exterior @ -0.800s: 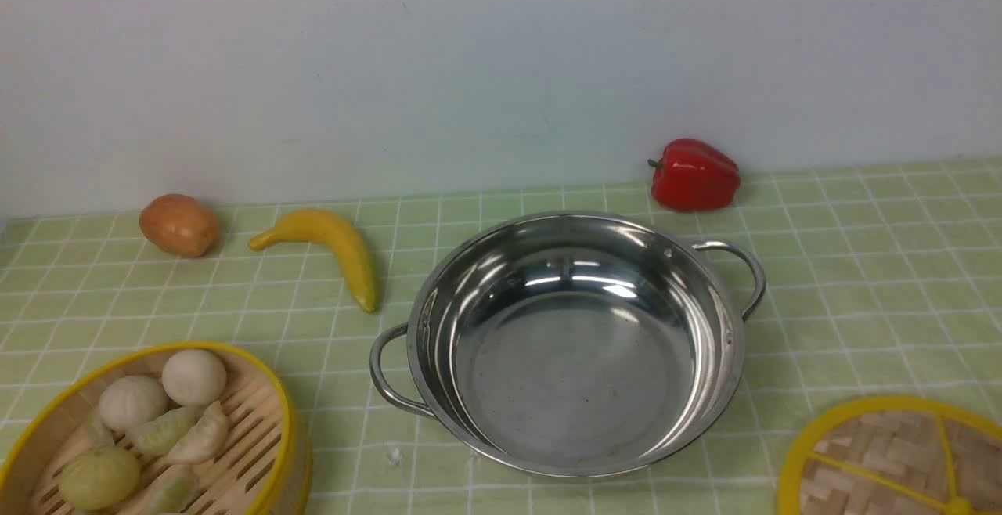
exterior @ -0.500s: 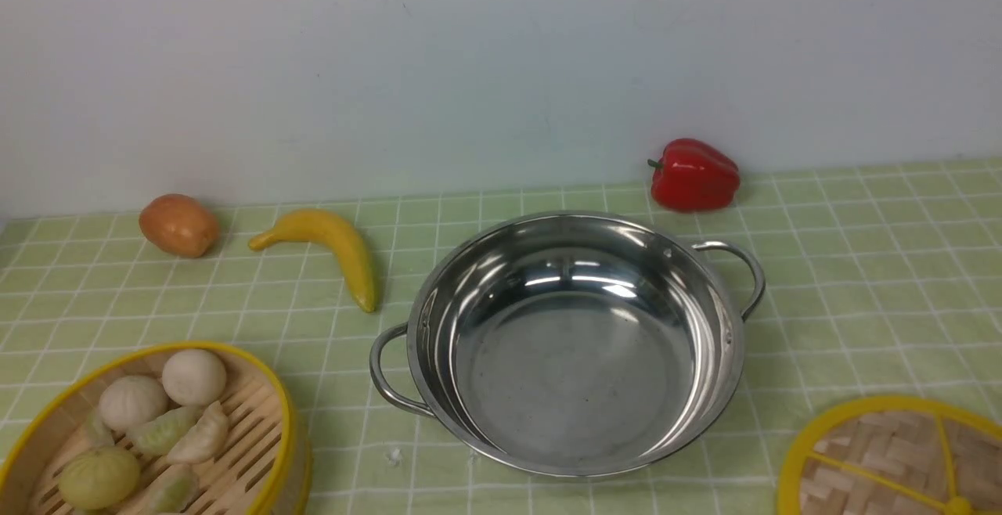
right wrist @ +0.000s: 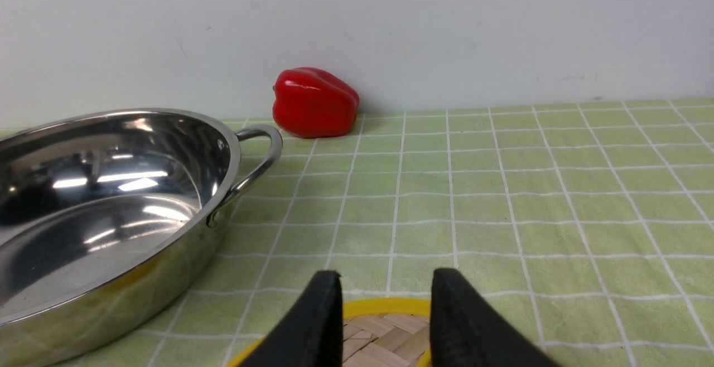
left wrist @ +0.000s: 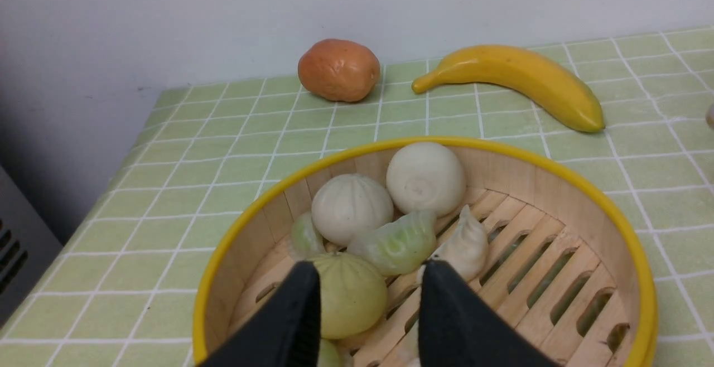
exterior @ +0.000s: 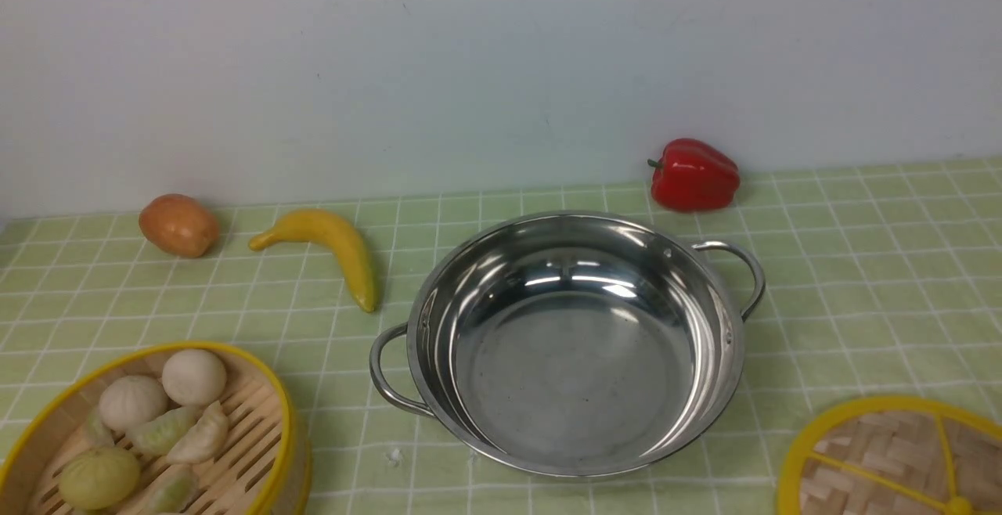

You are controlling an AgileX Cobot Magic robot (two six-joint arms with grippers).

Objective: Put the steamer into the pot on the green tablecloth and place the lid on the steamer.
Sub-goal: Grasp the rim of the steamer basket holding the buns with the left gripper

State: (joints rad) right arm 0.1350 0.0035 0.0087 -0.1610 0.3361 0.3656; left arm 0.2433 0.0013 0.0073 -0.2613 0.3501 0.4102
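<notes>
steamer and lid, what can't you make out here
steamer: front view, near part cut off by the bottom edge; left wrist view, left gripper covers part of its floor.
lid: front view, cut off at the bottom-right corner; right wrist view, only a sliver shows around the right gripper.

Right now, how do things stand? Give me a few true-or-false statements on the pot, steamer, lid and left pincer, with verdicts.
The pot is empty. True.
The steamer sits in the pot. False: it stands on the green tablecloth, left of the pot.
The lid covers the steamer. False: it lies on the cloth, right of the pot.
The red bell pepper lies beyond the pot, near the wall. True.
The left pincer grips the steamer's rim. False: it is part open, short of the buns.
</notes>
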